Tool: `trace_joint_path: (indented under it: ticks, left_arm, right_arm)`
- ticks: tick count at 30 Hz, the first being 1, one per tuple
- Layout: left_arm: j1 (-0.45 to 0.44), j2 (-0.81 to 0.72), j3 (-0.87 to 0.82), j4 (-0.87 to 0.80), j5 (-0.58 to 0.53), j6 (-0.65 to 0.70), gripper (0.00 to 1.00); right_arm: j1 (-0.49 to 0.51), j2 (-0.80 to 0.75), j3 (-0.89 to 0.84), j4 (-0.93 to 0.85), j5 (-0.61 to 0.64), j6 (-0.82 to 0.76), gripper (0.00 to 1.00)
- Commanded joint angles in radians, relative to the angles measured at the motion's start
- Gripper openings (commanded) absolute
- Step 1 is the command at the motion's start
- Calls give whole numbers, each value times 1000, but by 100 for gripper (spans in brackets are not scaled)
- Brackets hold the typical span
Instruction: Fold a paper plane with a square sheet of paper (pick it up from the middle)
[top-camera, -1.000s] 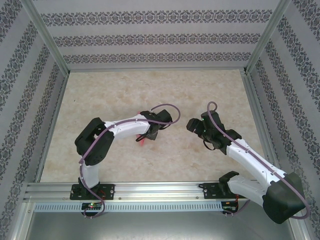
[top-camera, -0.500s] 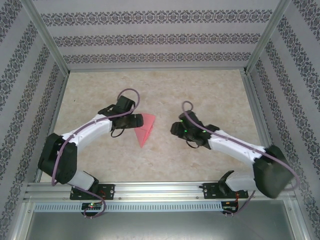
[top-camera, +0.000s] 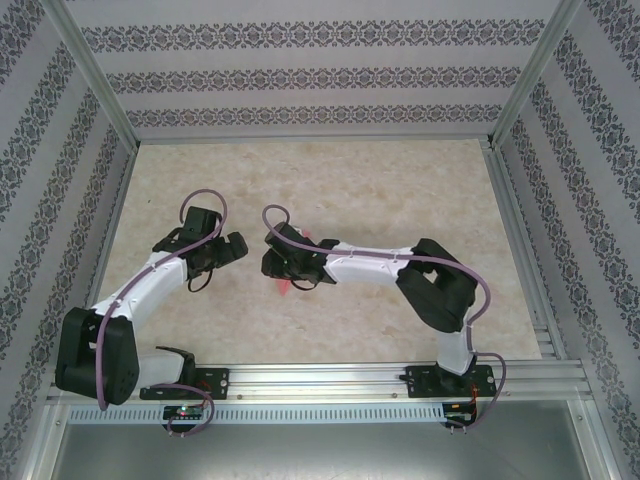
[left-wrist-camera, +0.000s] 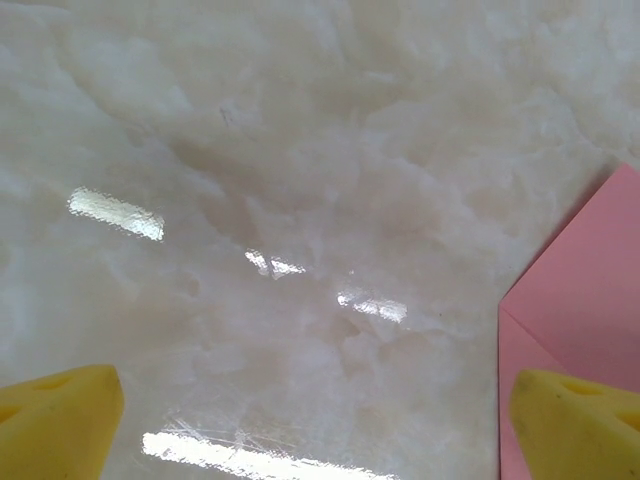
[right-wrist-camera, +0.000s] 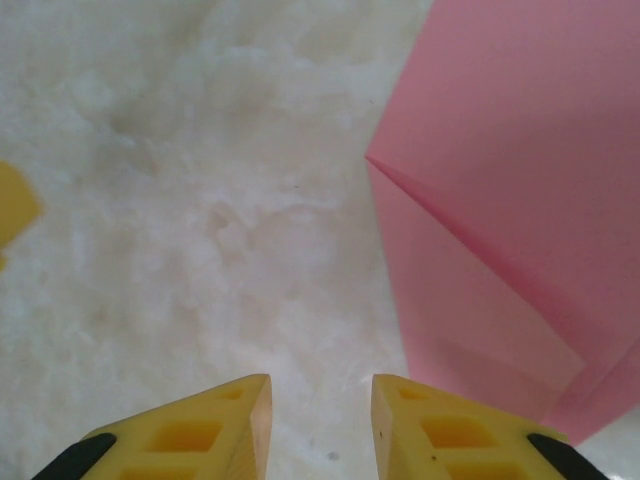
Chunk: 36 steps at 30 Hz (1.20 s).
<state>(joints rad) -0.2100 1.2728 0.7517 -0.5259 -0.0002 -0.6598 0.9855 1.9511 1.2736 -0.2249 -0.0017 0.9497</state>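
The table top (left-wrist-camera: 300, 150) looks like polished pale stone, or a laminate printed to resemble it: smooth and glossy, with bright streaks of reflected light. The sheet of paper (right-wrist-camera: 520, 180) is thin pink paper, matt and smooth, with sharp creases at its folds. The fingers (right-wrist-camera: 200, 440) of the right gripper (right-wrist-camera: 315, 400) and those of the left gripper (left-wrist-camera: 318, 430) are yellow, matt and plastic-looking, with moulded hollows. The left arm (top-camera: 140, 285) and right arm (top-camera: 365, 265) have smooth white shells with a slight sheen and matt black joints. A purple cable (top-camera: 205, 193) looks rubbery. The frame rail (top-camera: 330, 380) is bare silvery metal. The walls (top-camera: 300, 75) are matt, with a printed pattern.
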Motion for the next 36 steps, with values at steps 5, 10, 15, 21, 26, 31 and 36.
trace_joint_path:
  ticks: [5, 10, 15, 21, 26, 31, 36]
  left_arm:
    - [17, -19, -12, 34, 38, -6, 99]
    - [18, -20, -10, 42, 89, 25, 100]
    - [17, -28, -17, 69, 168, 56, 100]
    - [14, -26, -26, 103, 249, 61, 100]
    - [11, -23, -34, 129, 293, 58, 100]
    - [7, -27, -46, 152, 315, 45, 100]
    - [3, -20, -48, 168, 323, 33, 100]
  right_arm:
    - [-27, 79, 42, -60, -53, -31, 33]
    - [-50, 74, -1, -133, -111, -178, 32]
    - [-93, 3, -112, -265, -204, -515, 33]
    - [-205, -163, -263, -382, -279, -787, 35]
    - [-217, -318, -221, -394, -239, -724, 40]
    - [-206, -385, -229, -268, -87, -366, 43]
    - [-162, -271, -144, -249, -37, -267, 42]
